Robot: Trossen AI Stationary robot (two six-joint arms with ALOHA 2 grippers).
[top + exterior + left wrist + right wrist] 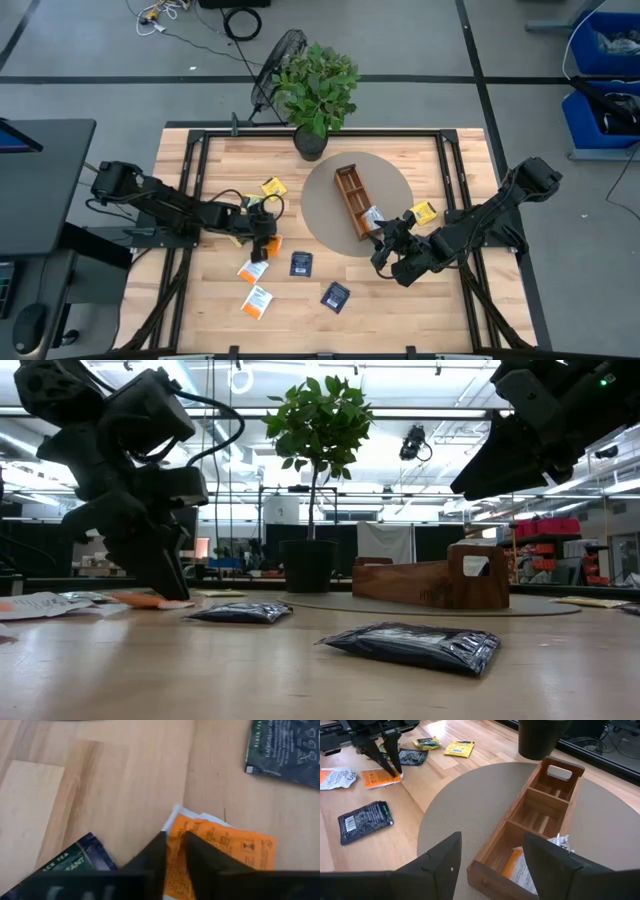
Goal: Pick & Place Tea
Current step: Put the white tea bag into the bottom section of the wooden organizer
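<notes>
I see the left gripper (174,851) down at the table, its fingers pinched on the edge of an orange-and-white tea sachet (220,854) that lies flat on the wood. The right gripper (490,857) hovers with fingers apart above the wooden compartment tray (540,815), whose nearest compartment holds another orange-and-white sachet (517,867).

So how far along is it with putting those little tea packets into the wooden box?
Barely started. One orange-and-white sachet lies in the end compartment of the wooden tray, below the open right gripper. The left gripper is down on the table, its fingers closing on an orange sachet. The navy sachets, yellow sachets and others lie loose on the table.
</notes>
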